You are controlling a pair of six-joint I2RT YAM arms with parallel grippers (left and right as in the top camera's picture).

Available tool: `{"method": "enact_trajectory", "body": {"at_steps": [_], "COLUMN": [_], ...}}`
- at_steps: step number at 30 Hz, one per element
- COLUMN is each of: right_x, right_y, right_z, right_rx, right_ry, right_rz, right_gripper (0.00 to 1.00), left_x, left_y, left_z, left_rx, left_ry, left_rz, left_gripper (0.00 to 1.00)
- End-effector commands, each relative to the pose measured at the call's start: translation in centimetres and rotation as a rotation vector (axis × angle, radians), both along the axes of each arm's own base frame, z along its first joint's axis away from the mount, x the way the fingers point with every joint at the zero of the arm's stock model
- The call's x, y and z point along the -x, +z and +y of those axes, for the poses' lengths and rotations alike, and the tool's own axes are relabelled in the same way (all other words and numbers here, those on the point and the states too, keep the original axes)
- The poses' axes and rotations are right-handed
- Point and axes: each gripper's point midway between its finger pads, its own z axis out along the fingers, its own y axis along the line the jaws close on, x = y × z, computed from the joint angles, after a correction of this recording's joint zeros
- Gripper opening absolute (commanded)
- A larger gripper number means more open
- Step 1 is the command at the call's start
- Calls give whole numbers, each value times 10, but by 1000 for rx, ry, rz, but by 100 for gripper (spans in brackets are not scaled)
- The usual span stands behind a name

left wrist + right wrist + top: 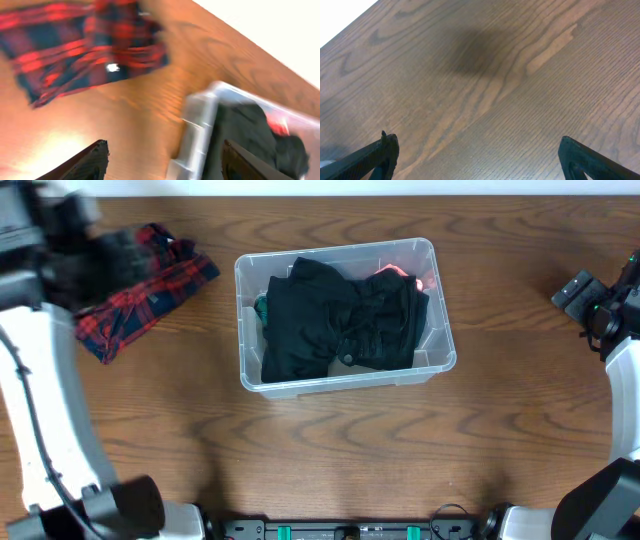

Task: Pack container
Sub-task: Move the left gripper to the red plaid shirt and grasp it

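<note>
Brown wood table [485, 75], white background [280, 30] beyond. Wide, empty left gripper [165, 147]; red plaid cloth [85, 45] ahead-left, container [197, 125] holding black garment [245, 130] close ahead-right. Wide, empty right gripper [479, 142], well apart from container

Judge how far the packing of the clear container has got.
Done: a black folded garment lies inside the clear plastic rectangular container. In hand: nothing; the left gripper and right gripper are both open and empty. Left: the red-and-black plaid cloth lies outside on the wooden table.
</note>
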Motion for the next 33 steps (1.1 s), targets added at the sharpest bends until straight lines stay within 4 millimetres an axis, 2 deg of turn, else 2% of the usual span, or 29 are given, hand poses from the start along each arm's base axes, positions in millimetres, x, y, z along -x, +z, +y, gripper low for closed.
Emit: {"method": "enact_trajectory", "body": {"at_steps": [1,4,8,17,20,25,33], "right_x": [-2,-2,-2,-2,-2,-2,-2], "right_y": [5,5,5,5,5,5,5], "right_z": [-4,-4,-4,-4,-4,-4,-4], "right_rx": [4,4,4,4,4,4,4], "right_ry": [-19,-19,-19,-19,-19,-19,-19], "right_rz": [-11,-11,-10,-11,-11,-11,-11], "right_gripper": [99,99,99,99,99,99,99], "left_x": [1,2,7,14,5,-20,-35], "left_y": [-28,-58,-100,-184,-204,-219,-250], "left_z": [43,85,123,177,187,194,197], "left_rx": [110,140,190,274,289,310,287], "left_ry": [97,187,266,370,363,323,274], "left_rz": [28,71,140,238,216,128,108], "left_gripper": [75,77,78,84,84,85,85]}}
